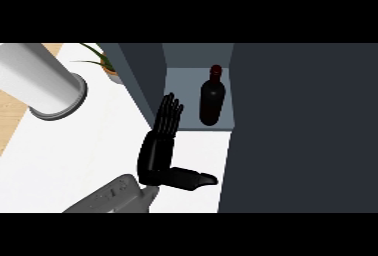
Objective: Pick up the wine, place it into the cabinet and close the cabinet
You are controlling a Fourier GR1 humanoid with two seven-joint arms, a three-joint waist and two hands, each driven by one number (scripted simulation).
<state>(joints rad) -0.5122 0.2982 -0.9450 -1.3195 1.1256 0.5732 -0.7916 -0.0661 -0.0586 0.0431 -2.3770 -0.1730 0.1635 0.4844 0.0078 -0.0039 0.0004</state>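
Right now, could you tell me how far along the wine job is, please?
Done: the wine bottle stands inside the cabinet. In hand: the left hand is open beside the cabinet door, holding nothing. Left: closing the door, which is open.

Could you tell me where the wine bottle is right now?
In the head view the wine bottle stands inside the open cabinet, just right of the left robot hand.

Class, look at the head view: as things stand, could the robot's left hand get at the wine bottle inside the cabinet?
Probably yes. The left hand is open, its straight fingertips at the cabinet's open front, just left of the wine bottle standing inside. Nothing shows between hand and bottle; the open door lies to the hand's right.
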